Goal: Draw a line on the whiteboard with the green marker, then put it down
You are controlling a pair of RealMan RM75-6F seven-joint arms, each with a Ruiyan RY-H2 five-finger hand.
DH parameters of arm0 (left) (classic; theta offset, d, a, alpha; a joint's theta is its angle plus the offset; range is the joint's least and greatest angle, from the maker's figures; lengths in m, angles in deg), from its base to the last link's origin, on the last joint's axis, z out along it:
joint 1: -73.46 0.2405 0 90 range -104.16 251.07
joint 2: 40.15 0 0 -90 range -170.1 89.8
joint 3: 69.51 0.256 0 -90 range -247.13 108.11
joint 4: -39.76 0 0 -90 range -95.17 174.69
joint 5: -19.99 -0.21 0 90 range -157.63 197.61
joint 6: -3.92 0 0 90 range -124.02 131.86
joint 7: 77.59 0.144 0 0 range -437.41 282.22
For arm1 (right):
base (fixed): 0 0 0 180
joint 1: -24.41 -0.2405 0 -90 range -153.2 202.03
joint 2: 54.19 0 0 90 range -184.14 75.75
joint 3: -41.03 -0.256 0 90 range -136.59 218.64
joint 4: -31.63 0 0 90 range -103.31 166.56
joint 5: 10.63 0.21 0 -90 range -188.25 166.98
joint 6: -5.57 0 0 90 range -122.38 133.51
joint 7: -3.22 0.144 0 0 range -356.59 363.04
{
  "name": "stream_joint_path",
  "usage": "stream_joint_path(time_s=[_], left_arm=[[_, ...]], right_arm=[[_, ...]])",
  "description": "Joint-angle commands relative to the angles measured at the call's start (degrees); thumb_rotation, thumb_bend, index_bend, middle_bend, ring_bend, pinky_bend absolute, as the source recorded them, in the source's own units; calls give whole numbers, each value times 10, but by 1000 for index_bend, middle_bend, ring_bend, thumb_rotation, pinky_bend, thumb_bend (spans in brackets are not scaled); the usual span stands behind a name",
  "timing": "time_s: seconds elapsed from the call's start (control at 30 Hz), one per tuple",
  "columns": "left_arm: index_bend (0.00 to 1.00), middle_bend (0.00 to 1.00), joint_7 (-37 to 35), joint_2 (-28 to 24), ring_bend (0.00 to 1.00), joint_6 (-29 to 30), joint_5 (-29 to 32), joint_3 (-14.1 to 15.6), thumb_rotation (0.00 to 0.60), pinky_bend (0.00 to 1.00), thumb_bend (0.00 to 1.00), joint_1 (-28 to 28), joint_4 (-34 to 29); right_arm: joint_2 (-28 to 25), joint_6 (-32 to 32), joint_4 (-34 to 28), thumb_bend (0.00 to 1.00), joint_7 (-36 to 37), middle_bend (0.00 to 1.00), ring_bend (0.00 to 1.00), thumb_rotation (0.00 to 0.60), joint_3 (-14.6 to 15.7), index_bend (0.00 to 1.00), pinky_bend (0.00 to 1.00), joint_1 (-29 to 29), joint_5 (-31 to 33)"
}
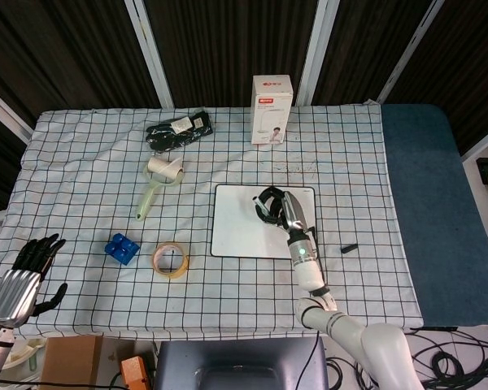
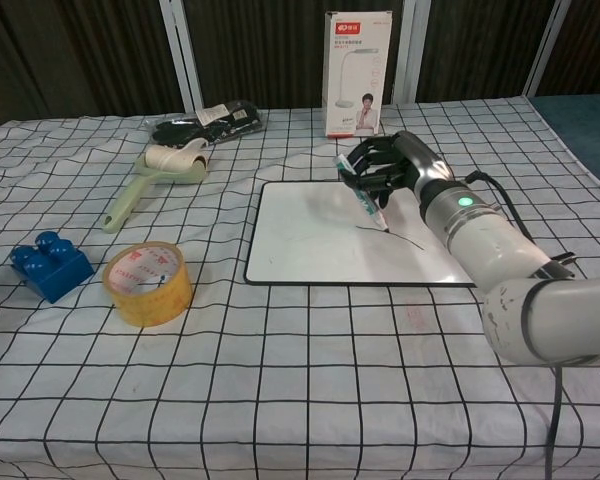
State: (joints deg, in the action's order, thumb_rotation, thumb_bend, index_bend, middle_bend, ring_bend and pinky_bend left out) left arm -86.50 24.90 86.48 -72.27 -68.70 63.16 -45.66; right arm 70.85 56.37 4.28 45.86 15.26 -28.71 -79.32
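Note:
My right hand (image 2: pixel 388 165) (image 1: pixel 270 203) grips the green marker (image 2: pixel 363 199), tilted with its tip down on or just above the whiteboard (image 2: pixel 310 240) (image 1: pixel 232 231). The tip sits near the middle of a short dark line (image 2: pixel 405 238) drawn across the board's right half. A small black marker cap (image 1: pixel 349 247) lies on the cloth right of the board. My left hand (image 1: pixel 24 276) hangs open at the table's near left corner, holding nothing.
Yellow tape roll (image 2: pixel 148 283), blue toy block (image 2: pixel 50 265), lint roller (image 2: pixel 160 170), black bag (image 2: pixel 208 120) and a lamp box (image 2: pixel 356 73) stand around the board on the checked tablecloth (image 2: pixel 280 380).

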Motion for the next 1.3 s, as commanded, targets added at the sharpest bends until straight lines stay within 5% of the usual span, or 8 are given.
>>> stream_joint_path(time_s=[0.03,0.7,0.93,1.07,1.3], left_arm=[[0,0,0,0,0,0,0,1,600,0,401,0,0],[0,0,9,3,0,-21,20,-5,600,0,401,-6,1],[0,0,9,4,0,-22,26,-8,600,0,401,-6,1],[0,0,10,5,0,-11,20,-7,600,0,401,-3,0],[0,0,13,5,0,-2,10,-3,600,0,402,0,-3]], right_arm=[[2,-1,6,389,0,765,684,600,1,1000,727,-1,0],[-9,-11,97,390,7,765,685,600,11,1000,727,-9,-7],[-34,19,86,390,31,765,685,600,12,1000,728,-9,-14],[-66,84,56,390,14,765,690,600,45,1000,731,17,-52],[-176,170,-40,389,-155,765,690,600,130,1000,733,83,-128]])
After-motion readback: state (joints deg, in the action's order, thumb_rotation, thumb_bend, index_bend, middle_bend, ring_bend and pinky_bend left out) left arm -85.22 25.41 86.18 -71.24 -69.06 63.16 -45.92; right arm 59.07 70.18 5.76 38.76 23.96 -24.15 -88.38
